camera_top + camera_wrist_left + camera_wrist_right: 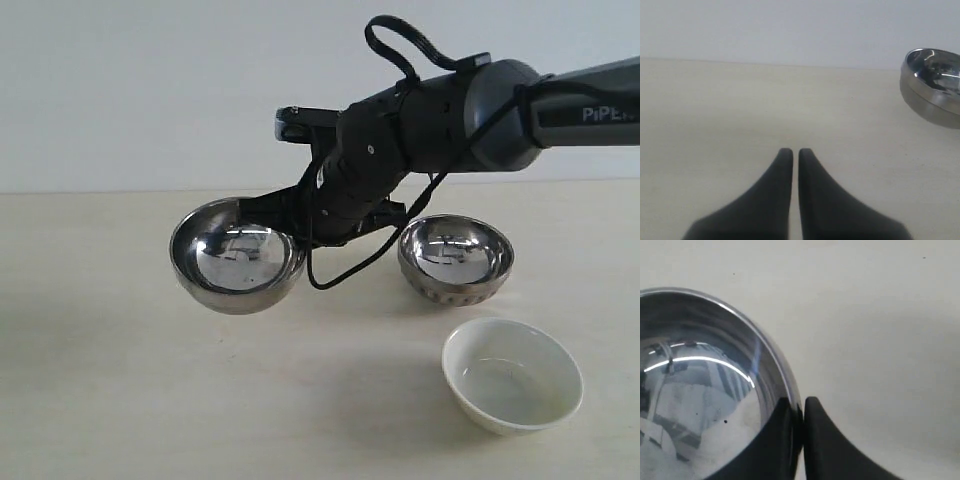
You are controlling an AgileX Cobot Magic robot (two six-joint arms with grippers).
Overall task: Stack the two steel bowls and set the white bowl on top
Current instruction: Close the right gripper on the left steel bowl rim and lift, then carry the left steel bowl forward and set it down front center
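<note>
Above the far right part of the table [120, 400], the right arm [480, 105] bears white letters [608, 113] reading "PiPE", cut off by the frame. No other writing can be read.

The arm reaches in from the right edge and across the middle. The right gripper [801, 407] is pinched tight on the rim of the smooth bowl [237, 255], one finger inside the rim and one outside. That bowl hangs left of centre, toward the far edge. Its base is clear of the table. The left gripper [795, 152] hangs over bare table with only a thin slit between its fingers, and it holds nothing. The smooth bowl shows at the side of its view, well apart from the fingers.

The ribbed bowl [456, 258] stands right of centre, just beside the gripper body and apart from the smooth bowl. The white bowl [512, 375] stands near the front right corner, close to the ribbed bowl but not touching it. The far left and the whole near edge are bare, and so is a strip in front of the two steel bowls.

All three bowls are round, with no long axis, and their mouths open upward. The smooth bowl's mirror inside reflects the room.
</note>
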